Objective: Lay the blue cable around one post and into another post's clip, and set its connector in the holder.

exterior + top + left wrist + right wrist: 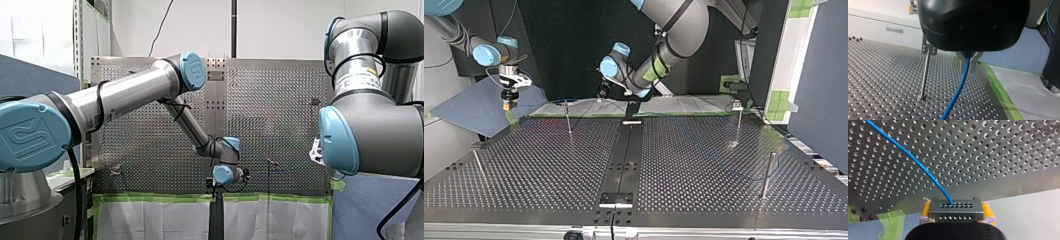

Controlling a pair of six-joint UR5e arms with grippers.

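At blue cable [915, 161] end: connector [954, 207], a metal block with rows of holes, pinched by right tool [957, 213] between yellow pads [926, 210]. It is held in the air, just past the edge of the surface [998, 150].
cable run, right side: leaves the connector's face and arcs over the perforated surface in a loose curve, not taut.
cable at left tool: left tool [968, 61] is pressed together on the cable, which hangs from the fingers down to the surface near the green tape [998, 85].
nearest post: clip post [926, 75] stands upright just beside the left tool, with its clip [928, 48] on top, about level with the fingers. The cable is apart from the clip, not yet in it.
top view: both tools are at the far edge, the right tool at the view's left and off the surface, the left tool nearer the middle. The cable's run over the surface is too faint to trace, so can't tell if it's round a post.
step in hand (judged): carry the pinched cable to the clip.
doing it well: line the cable up with the clip's opening first. Come in slightly above, then press down rather than sideways, since the thin post would likely flex. Keep the pinch close to the clip so the short span stays stiff. The right tool should give slack and hold the connector square, with no tug.
risk: the cable slips through the fingers or rides over the clip.
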